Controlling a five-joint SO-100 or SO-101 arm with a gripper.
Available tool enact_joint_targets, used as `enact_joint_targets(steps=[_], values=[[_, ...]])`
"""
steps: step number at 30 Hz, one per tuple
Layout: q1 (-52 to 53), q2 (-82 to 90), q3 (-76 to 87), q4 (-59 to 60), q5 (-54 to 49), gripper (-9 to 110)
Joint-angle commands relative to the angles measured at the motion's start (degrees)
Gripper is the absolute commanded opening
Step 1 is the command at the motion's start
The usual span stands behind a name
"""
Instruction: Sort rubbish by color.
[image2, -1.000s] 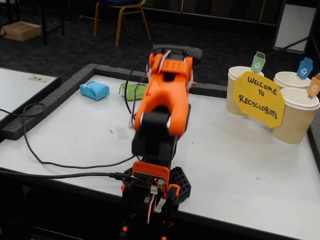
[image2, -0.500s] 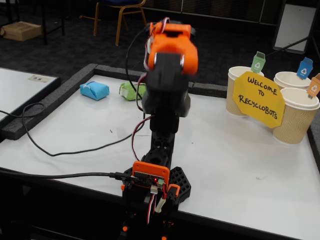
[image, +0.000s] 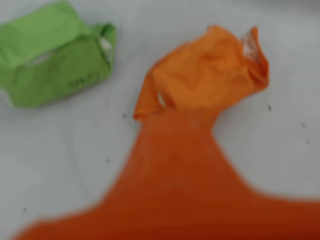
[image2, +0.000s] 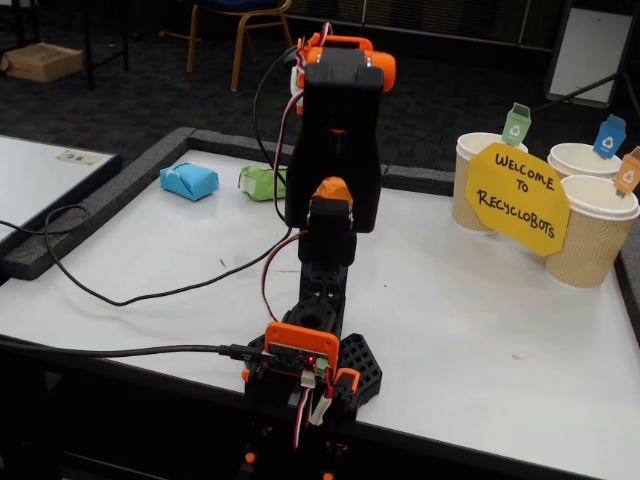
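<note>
White tabletop (image2: 480, 330) with a dark grey raised border (image2: 90, 215) along its left and far edges; faint specks and a small mark on it. Room behind is dim — dark carpet, a chair with yellow legs (image2: 245, 30), a cardboard box (image2: 40, 62) on the floor at top left, and a second white table (image2: 35, 175) at the left edge.

The arm (image2: 335, 140) stands up from its base (image2: 310, 365) at the near table edge, black cables (image2: 130, 300) trailing left over the surface. In the fixed view the gripper is hidden behind the arm. In the wrist view the gripper (image: 200, 135) shows as one blurred orange finger reaching up from the bottom edge; only that finger shows, so cannot tell whether the jaws are parted or closed.

Light green bundle (image: 55, 55) lies on the white surface at upper left of the wrist view, apart from the finger; an orange crumpled bundle (image: 207, 70) lies at the fingertip — touching or not, unclear. In the fixed view the light blue bundle (image2: 188, 181) sits near the far left border, green one just right of it.

Three beige paper cups (image2: 590, 235) with coloured tags stand at far right, yellow sign (image2: 517, 197) in front of them.
</note>
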Motion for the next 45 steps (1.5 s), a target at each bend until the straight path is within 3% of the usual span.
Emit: enact_joint_targets(steps=[1, 14, 21, 30, 45], values=[[2.3, -3.1, -10.8, -1.9, -0.5, 15], [3.0, -16.9, -22.9, 0.4, -10.5, 18], [5.2, -17.2, -24.1, -0.8, -10.6, 18], [4.7, -17.3, -25.4, 2.7, -24.8, 19], [1.1, -22.0, -28.0, 5.0, -31.6, 19]])
